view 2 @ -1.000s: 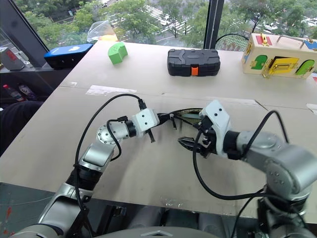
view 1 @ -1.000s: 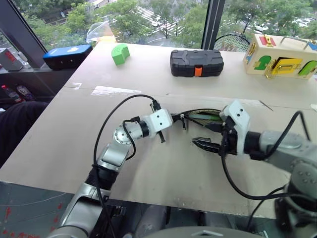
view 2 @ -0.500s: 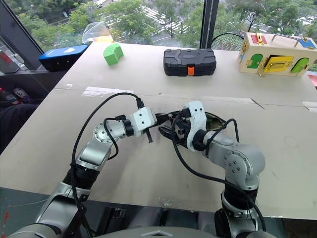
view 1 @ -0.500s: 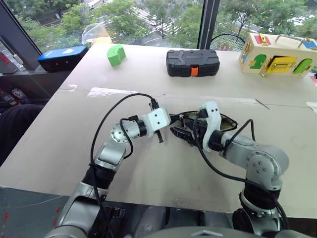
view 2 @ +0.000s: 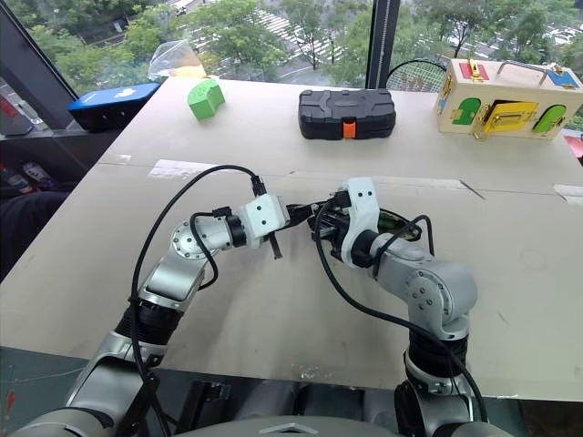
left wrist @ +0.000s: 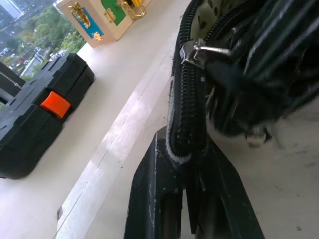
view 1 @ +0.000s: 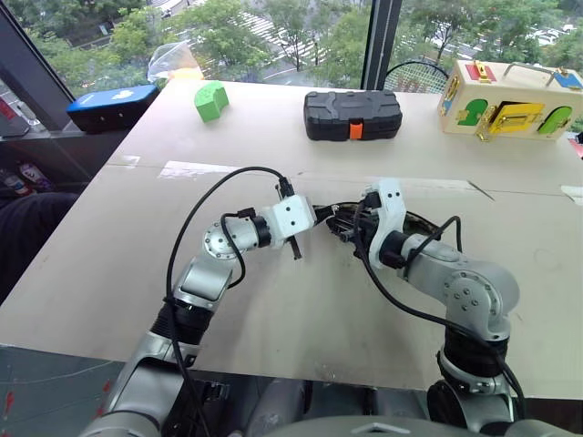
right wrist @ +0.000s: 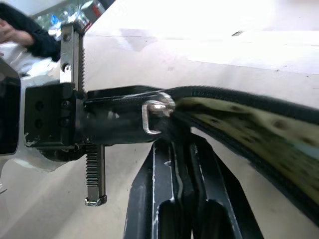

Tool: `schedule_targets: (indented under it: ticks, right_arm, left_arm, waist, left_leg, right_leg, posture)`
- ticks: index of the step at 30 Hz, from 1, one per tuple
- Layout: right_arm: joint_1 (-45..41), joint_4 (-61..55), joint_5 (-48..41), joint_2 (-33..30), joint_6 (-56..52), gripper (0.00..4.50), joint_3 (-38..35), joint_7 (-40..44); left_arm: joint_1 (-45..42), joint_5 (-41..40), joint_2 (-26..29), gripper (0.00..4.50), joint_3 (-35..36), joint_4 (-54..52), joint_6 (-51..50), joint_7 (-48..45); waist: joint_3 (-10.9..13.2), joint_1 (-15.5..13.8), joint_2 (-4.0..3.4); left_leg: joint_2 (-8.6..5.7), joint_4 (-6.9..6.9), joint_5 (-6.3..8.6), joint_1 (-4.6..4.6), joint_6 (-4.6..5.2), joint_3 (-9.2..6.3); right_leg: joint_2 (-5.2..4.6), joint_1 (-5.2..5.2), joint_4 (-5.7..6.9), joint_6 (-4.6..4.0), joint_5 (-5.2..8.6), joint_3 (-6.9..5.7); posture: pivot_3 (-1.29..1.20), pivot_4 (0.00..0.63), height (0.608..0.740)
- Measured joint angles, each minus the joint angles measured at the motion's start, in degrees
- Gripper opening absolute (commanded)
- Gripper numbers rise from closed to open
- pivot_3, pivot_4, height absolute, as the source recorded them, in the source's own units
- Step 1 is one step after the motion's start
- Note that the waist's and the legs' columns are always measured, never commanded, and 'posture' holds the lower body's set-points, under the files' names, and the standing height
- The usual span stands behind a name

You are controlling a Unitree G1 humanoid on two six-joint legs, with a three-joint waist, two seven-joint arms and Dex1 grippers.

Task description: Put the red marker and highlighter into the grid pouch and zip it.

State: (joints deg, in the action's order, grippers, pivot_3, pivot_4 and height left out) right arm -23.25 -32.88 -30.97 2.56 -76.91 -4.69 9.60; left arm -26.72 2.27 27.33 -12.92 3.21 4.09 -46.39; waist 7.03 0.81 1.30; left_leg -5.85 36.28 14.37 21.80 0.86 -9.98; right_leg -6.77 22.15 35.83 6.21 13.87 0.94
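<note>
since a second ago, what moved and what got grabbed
The right gripper swung in toward the left gripper at the grid pouch's open end, and its jaws went from open to shut by the zipper pull. The left gripper stayed clamped on the pouch's end; pouch still unzipped.

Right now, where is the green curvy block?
In the left eye view the green curved block sits at the far left of the table, between the blue box and the black hard case.
</note>
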Motion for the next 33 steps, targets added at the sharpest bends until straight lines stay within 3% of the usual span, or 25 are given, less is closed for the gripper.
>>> schedule_targets:
  ticks: [7,13,18,19,22,31,33]
  right_arm:
    - [1.6,-8.8,-2.5,-3.4,-6.8,0.06,-12.3,-1.4]
    - [0.6,-9.3,-2.4,-10.8,-11.6,0.06,-21.8,-1.1]
    - [0.3,-9.2,-2.4,-15.2,-12.2,0.06,-23.4,-0.1]
    - [1.5,-7.8,-0.8,-20.3,-11.6,0.06,-24.0,-0.2]
    - [3.6,-5.4,2.1,-24.9,-10.3,0.06,-27.0,-0.8]
    - [9.1,-7.0,2.1,-27.5,-8.7,0.06,-25.3,2.8]
    - [12.0,-7.9,1.3,-28.8,-6.6,0.58,-23.3,5.0]
  left_arm:
    - [-0.1,2.2,1.1,0.0,0.0,0.9,1.1,1.7]
    - [0.0,2.9,1.4,0.0,0.0,1.8,3.4,2.2]
    - [0.0,3.2,1.3,0.0,-0.3,1.9,4.3,2.3]
    - [0.2,3.3,1.5,0.0,-0.5,2.3,4.6,2.6]
    - [0.5,3.4,2.1,0.0,-0.3,3.3,5.0,3.2]
    - [-1.9,6.8,1.2,0.0,-1.7,9.5,12.3,5.0]
    - [-2.4,8.3,1.0,0.0,-3.1,11.3,14.8,5.1]
  waist:
    - [0.0,-0.1,0.01]
    - [0.0,-0.1,-0.01]
    - [0.0,-0.2,0.0]
    - [0.0,-0.4,0.0]
    - [0.0,-0.6,-0.02]
    - [0.0,-0.5,0.0]
    - [0.0,-0.7,0.0]
  left_leg:
    - [-0.01,0.0,0.0,-0.01,0.01,0.03]
    - [0.0,-0.01,0.01,0.0,0.01,0.07]
    - [-0.01,0.0,0.01,0.01,0.03,0.1]
    - [-0.04,0.01,0.01,0.03,0.04,0.1]
    - [-0.03,-0.01,0.01,0.03,0.03,0.11]
    - [-0.02,0.0,0.01,0.04,0.04,0.11]
    - [-0.02,0.0,0.01,0.04,0.04,0.1]
  right_leg:
    - [-0.01,-0.01,-0.01,0.0,0.0,0.01]
    - [-0.01,-0.01,-0.02,0.0,0.0,0.02]
    - [-0.03,-0.02,-0.03,0.0,0.0,0.02]
    - [-0.08,-0.03,-0.06,0.0,0.0,0.01]
    - [-0.07,-0.02,-0.07,0.01,0.0,0.01]
    - [-0.08,-0.08,-0.1,0.01,0.0,0.0]
    - [-0.08,-0.1,-0.14,0.01,0.0,-0.02]
  posture:
    - [0.0,0.15,0.74]
    - [0.0,0.15,0.74]
    - [0.0,0.15,0.74]
    - [0.0,0.15,0.74]
    - [0.0,0.15,0.74]
    - [0.0,0.15,0.74]
    - [0.0,0.15,0.74]
